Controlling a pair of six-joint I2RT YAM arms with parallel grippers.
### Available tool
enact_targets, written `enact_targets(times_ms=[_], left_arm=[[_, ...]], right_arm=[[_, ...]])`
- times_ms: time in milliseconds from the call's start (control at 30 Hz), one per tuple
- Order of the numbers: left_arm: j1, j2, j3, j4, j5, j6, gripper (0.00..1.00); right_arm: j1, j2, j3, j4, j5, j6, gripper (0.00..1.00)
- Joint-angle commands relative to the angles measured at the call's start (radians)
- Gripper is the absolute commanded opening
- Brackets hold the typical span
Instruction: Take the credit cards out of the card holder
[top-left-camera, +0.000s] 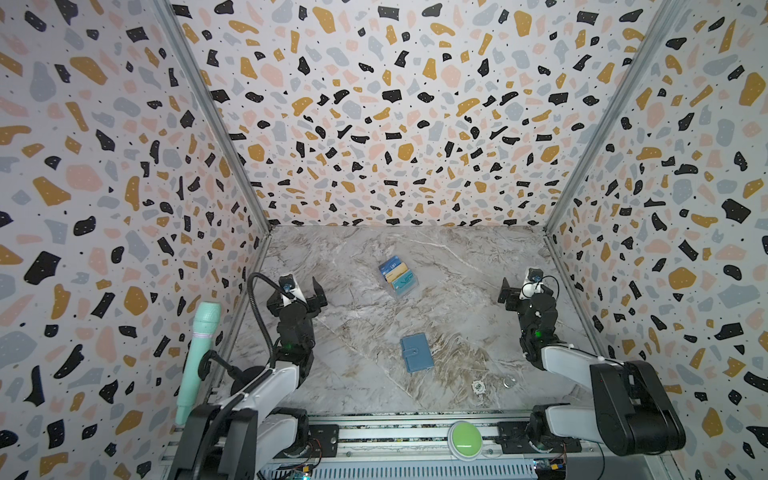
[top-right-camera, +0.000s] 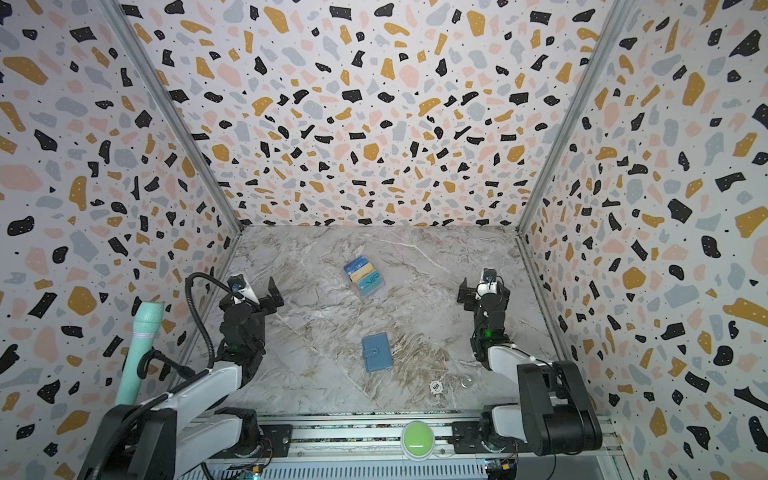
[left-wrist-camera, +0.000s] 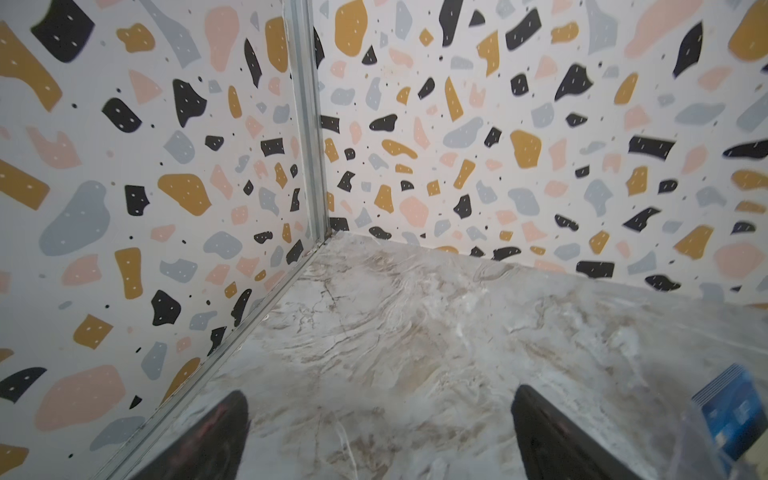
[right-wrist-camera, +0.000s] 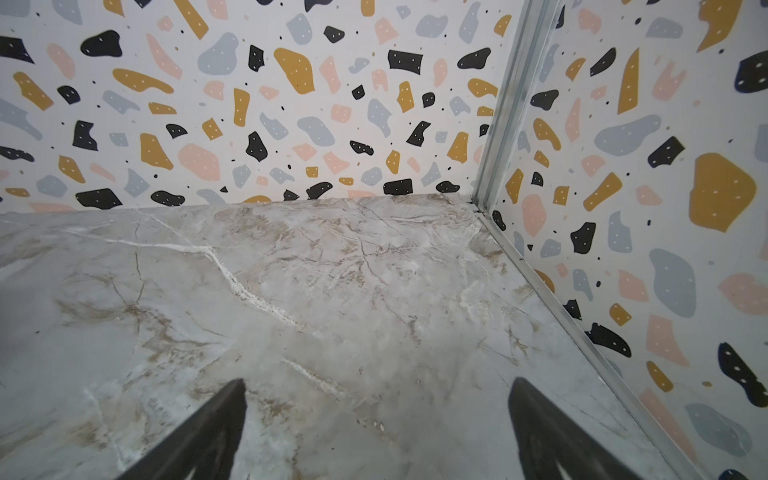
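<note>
The card holder (top-left-camera: 417, 353) lies flat and closed on the marble table (top-left-camera: 353, 257), strap tab fastened across its cover, near the front centre between the two arms. The left gripper (top-left-camera: 299, 297) is positioned left of it and farther back; the right gripper (top-left-camera: 510, 294) is positioned right of it and farther back. Neither touches the card holder, and both are well apart from it. In the left wrist view, the fingers (left-wrist-camera: 208, 436) stand wide apart with only bare table between them. In the right wrist view, the fingers (right-wrist-camera: 557, 436) likewise stand wide apart over bare table. The credit cards (top-left-camera: 397, 275) stand in a clear tiered stand (top-left-camera: 402, 290) behind the card holder: dark blue rearmost, yellow-tan in the middle, teal frontmost. The stand is between the grippers, nearer the left one, and shows at the edge of the left wrist view.
</note>
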Motion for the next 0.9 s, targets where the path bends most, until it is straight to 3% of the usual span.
enact_targets(times_ms=[0,100,233,433,633,867], left_arm=[[-0.042,-0.046,0.084,-0.237,0.012,-0.097,1.0],[-0.098,-0.05,0.155,-0.378,0.063,-0.132,0.98],[-0.182,-0.046,0.213,-0.502,0.243,-0.2,0.94],[-0.403,-0.019,0.253,-0.685,0.285,-0.218,0.93],[-0.562,0.016,0.21,-0.719,0.343,-0.305,0.89],[-0.637,0.009,0.116,-0.659,0.394,-0.376,0.86]], right_arm=[[0.052,-0.067,0.071,-0.289,0.005,0.059,0.99],[0.107,-0.096,0.142,-0.471,-0.061,0.065,1.0],[0.165,-0.104,0.22,-0.674,-0.208,0.081,0.96],[0.196,-0.056,0.299,-0.881,-0.482,0.137,0.92],[0.327,0.016,0.312,-0.967,-0.638,0.152,0.87],[0.423,0.094,0.285,-0.934,-0.729,0.216,0.84]])
